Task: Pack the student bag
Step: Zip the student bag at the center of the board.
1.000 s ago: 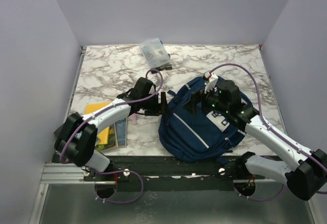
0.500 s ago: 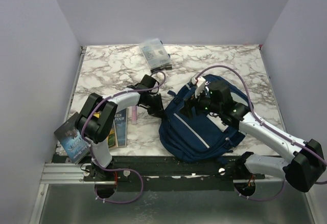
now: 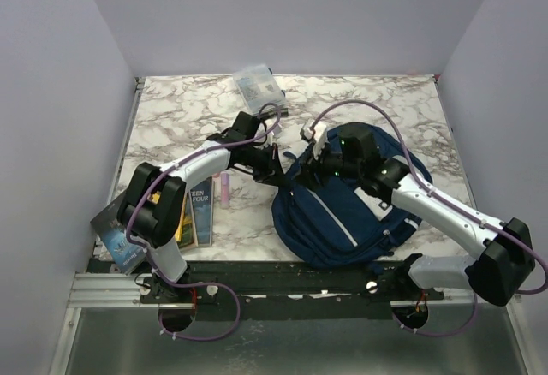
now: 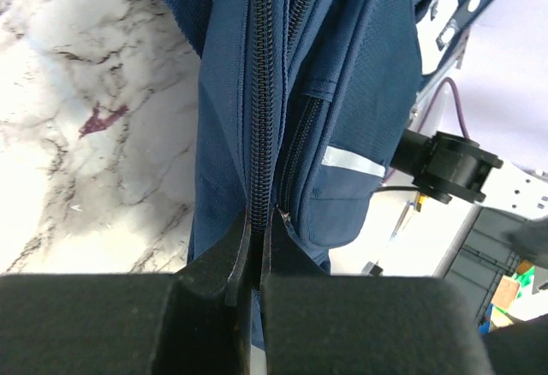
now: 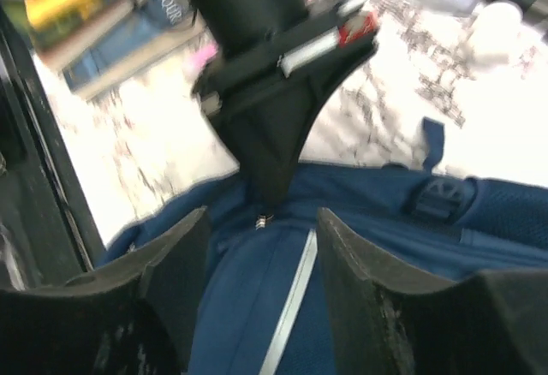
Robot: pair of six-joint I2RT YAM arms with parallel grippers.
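Student bag (image 3: 342,221) — navy, lying on the marble surface (image 3: 171,118) toward the right near edge, front pockets up, zip closed along the stretch shown in the left wrist view. Judged not yet packed: books (image 3: 199,212) and a pink pen-like thing (image 3: 225,189) lying on the surface to its left, a clear pouch (image 3: 259,89) well apart at the far edge.

Left jaws pressed together, pinching the cloth of the bag right at the zip line on its left rim. Right jaws spread part way, hanging just over the same rim and facing the left ones, gripping nothing; a small metal zip pull (image 5: 259,218) in the gap between them, directly under the left tip.

Possible trouble from here, as a judgement only:

Slipping of the left pinch — only a thin fold of cloth beside the teeth, easily lost under a strong pull along the zip.

Closing of the right jaws on cloth instead of the tiny pull, or against the left jaws themselves, given the very short gap between the two pairs. Hard to correct, too, with the right wrist view so blurred.

Dragging of the whole bag over the smooth surface instead of opening it: soft, probably light, anchored at one point only. Then possibly pushing the pink thing or the books aside.

Jamming of the slider on bunched cloth after a pull at a wrong angle.
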